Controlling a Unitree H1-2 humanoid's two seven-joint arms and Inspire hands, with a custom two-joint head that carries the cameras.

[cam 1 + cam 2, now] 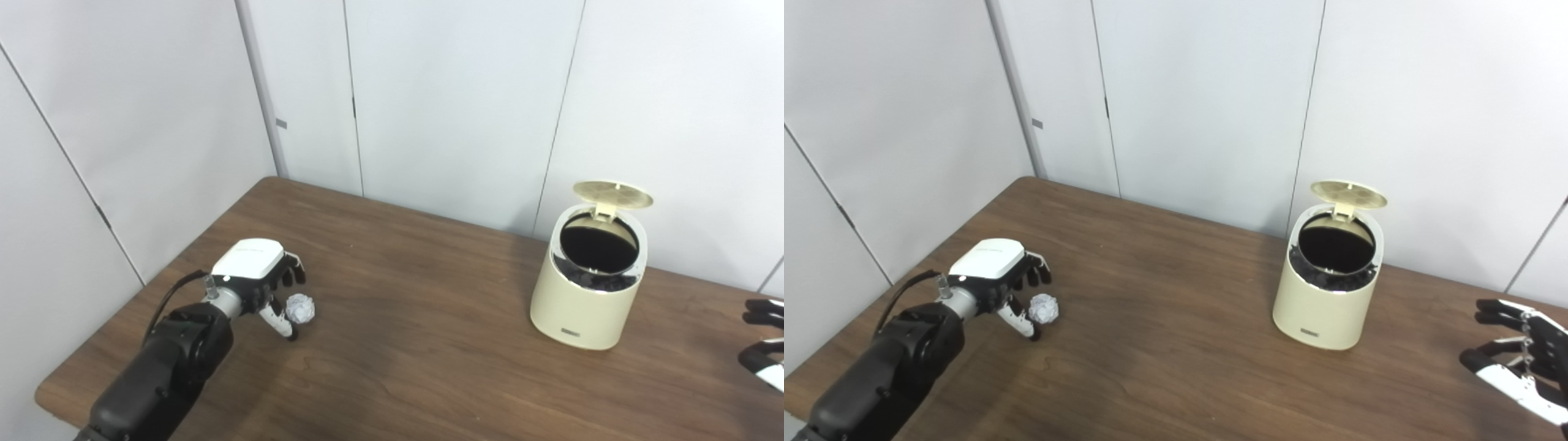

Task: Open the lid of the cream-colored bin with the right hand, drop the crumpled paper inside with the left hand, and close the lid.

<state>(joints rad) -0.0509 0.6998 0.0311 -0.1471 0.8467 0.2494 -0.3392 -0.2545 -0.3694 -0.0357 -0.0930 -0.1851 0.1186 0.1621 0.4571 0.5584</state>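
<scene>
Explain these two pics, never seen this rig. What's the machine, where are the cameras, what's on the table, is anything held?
It is a humanoid robot with two arms ending in fingered hands. Both pictures come from cameras side by side on its head, so they show one scene. On the brown table stand a cream-colored bin with its lid flipped up, and a crumpled paper ball. The left hand is open around the paper, not yet gripping it. The right hand is open, away from the bin. Nothing is held.

Cream bin stands lid open; crumpled paper lies well left.
</scene>
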